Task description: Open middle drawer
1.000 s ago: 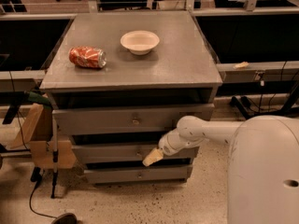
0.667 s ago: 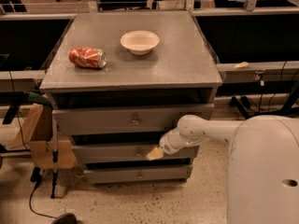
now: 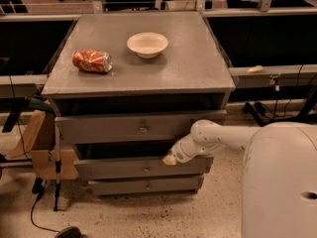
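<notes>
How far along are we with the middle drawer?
Approach looks done: the gripper sits at the middle drawer top edge, right of its knob. In hand: engaging that edge. Left: the rest of the pull; the drawer front looks a little way out.

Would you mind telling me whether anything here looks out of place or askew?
The red can lies on its side on the cabinet top, left of the upright white bowl; nothing looks spilled. The gripper sits at the top edge of the middle drawer, right of its knob.

jaws at middle drawer [image 3: 109, 168], right of knob [image 3: 146, 169]
</notes>
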`<state>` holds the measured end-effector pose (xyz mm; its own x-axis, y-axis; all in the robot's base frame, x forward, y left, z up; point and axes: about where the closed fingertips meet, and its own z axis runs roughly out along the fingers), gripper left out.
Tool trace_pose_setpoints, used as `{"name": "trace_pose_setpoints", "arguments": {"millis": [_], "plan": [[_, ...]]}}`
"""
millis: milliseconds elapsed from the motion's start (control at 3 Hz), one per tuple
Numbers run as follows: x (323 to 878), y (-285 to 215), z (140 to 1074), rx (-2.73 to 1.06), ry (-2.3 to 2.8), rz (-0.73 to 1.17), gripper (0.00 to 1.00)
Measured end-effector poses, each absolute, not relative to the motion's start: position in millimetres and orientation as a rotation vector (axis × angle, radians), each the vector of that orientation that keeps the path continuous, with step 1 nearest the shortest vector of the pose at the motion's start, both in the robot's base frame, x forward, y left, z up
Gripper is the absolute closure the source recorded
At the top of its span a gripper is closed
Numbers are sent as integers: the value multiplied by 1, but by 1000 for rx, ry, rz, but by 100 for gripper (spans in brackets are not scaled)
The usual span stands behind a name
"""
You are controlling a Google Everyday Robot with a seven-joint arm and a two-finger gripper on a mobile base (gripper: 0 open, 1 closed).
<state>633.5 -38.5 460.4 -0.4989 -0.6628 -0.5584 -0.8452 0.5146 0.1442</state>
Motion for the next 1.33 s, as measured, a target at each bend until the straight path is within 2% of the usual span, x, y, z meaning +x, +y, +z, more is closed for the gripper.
{"name": "trace_pose_setpoints", "arguments": {"millis": [333,667,1333], "plan": [[633,-39,461,-1238,2323,565,100],[632,-40,459,-1240,2324,546,81],[629,-41,456,-1254,2317,509,35]]}}
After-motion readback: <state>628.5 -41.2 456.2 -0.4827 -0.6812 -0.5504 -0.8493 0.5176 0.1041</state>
